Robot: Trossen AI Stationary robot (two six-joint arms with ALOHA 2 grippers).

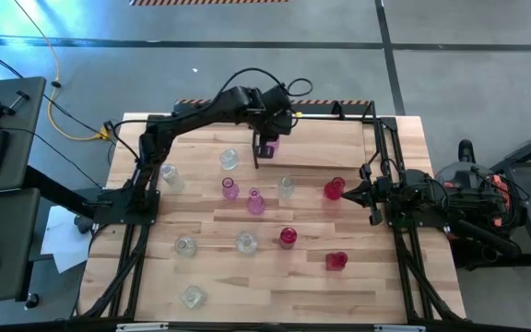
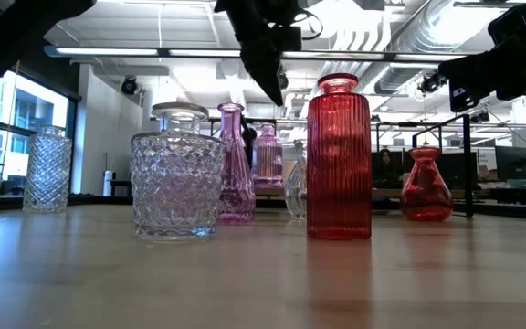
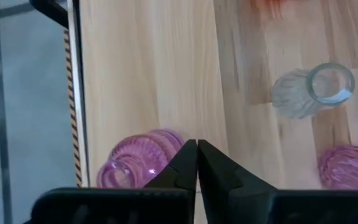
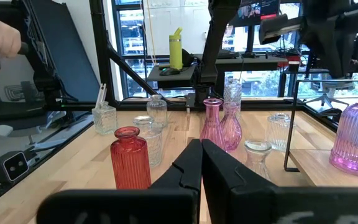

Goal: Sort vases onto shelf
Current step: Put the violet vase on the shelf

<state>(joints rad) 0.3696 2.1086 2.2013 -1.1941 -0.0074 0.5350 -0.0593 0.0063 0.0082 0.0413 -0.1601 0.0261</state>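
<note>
Red ribbed vase (image 2: pixel 339 157) nearest on wooden table (image 2: pixel 263 283) (office behind); both jaws pressed together.

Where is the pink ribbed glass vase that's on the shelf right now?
High view: the pink ribbed glass vase stands on the wooden shelf at the table's far edge, directly under the shut left tool.

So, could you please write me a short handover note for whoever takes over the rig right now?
Left gripper: shut and empty, above the single-tier shelf with black metal frame and light wooden board at the table's far edge.
Right gripper: shut and empty, waiting at the table's right side beside a red glass vase.
Done: one ribbed pale purple glass vase stands on the shelf, right by the left gripper.
Left: the other glass vases, clear, pink and red, are spread over the wooden table, among them a tall red ribbed bottle.
</note>
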